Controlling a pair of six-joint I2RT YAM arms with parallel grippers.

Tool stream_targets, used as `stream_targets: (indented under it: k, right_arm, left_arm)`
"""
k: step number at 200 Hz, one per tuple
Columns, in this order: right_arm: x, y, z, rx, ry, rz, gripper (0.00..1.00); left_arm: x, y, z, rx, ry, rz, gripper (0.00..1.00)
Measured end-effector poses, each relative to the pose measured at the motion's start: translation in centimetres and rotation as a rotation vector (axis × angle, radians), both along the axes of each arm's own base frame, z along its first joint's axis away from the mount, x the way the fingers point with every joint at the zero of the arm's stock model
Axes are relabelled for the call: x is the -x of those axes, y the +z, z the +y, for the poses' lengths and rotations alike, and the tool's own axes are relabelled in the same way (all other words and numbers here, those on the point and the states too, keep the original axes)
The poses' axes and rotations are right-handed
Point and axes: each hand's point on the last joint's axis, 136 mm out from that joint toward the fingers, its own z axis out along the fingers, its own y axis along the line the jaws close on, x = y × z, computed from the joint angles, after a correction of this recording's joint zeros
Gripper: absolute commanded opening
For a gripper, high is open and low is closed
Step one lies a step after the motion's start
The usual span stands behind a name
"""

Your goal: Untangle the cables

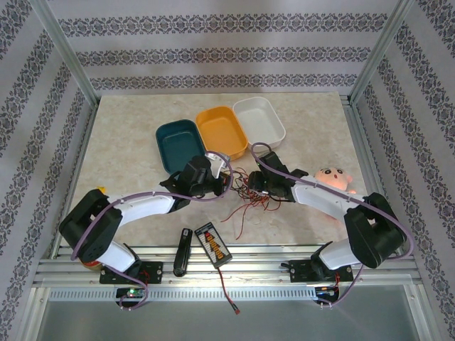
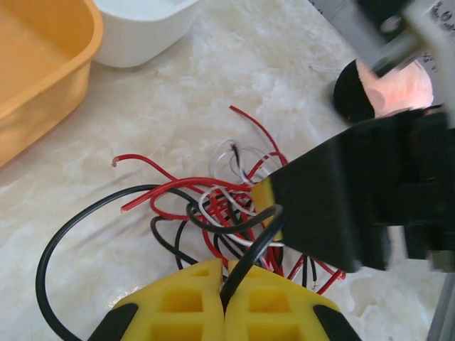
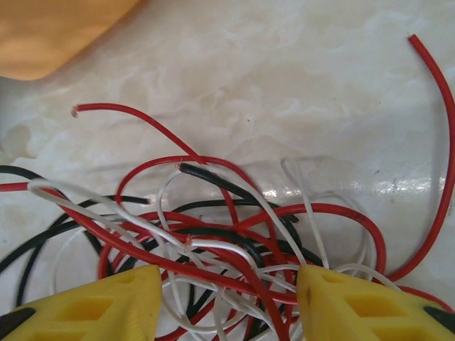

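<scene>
1. The loose knot of thin red, black and whitish cables (image 1: 245,190) sits mid-counter, at 6 o'clock from the orange plastic tray (image 1: 222,131), right between the two hands.
2. Handling-wise, I'd bet these are featherlight and floppy, with just enough spring to hold their loops. The insulation looks smooth, so probably slippery in a pinch. Tug one and the whole knot likely slides along the pale marbled counter (image 1: 128,156).
3. Left hand (image 2: 225,275): yellow pads pressed together on one black cable (image 2: 250,254), which runs up out of the pads toward 1 o'clock and into the pile.
4. Right hand (image 3: 227,302): pads spread wide, straddling the thickest part of the knot, with nothing pinched as far as I can see.
5. Where to grab: the free ends look best. A red cable tip (image 3: 99,107) at 10 o'clock in the right wrist view lies clear of the pile. Going in mid-knot would probably catch several strands at once.
6. Hard to make out: from above, both wrists cover much of the knot, so I can't count strands. The wrist views cut the wires off at 6 o'clock, and I honestly can't tell which whitish strand crosses over or under.
</scene>
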Motion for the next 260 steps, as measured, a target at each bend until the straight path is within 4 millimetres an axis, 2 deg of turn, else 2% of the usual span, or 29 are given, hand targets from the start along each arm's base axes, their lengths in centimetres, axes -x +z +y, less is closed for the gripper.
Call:
stream_targets:
  k: [19, 48, 70, 145, 260]
  right_arm:
    - [0.2, -0.4, -0.4, 0.016, -0.006, 0.005, 0.53]
    - [0.7, -1.3, -1.1, 0.044, -0.022, 0.019, 0.53]
    - [1.1, -2.0, -1.7, 0.064, -0.033, 0.032, 0.53]
    - [1.9, -3.1, -3.8, 0.091, -0.089, 0.05, 0.52]
    - [2.1, -1.5, -8.0, 0.078, -0.212, -0.012, 0.51]
  left_arm:
    - [-0.2, 2.0, -0.2, 0.012, -0.007, -0.032, 0.0]
    - [-0.2, 6.4, -0.1, 0.059, -0.01, -0.112, 0.0]
    - [0.0, 8.5, 0.2, 0.087, -0.005, -0.155, 0.0]
    - [0.1, 12.0, 0.9, 0.102, 0.006, -0.236, 0.0]
    - [-0.9, 17.5, 1.0, 0.113, 0.03, -0.372, 0.0]
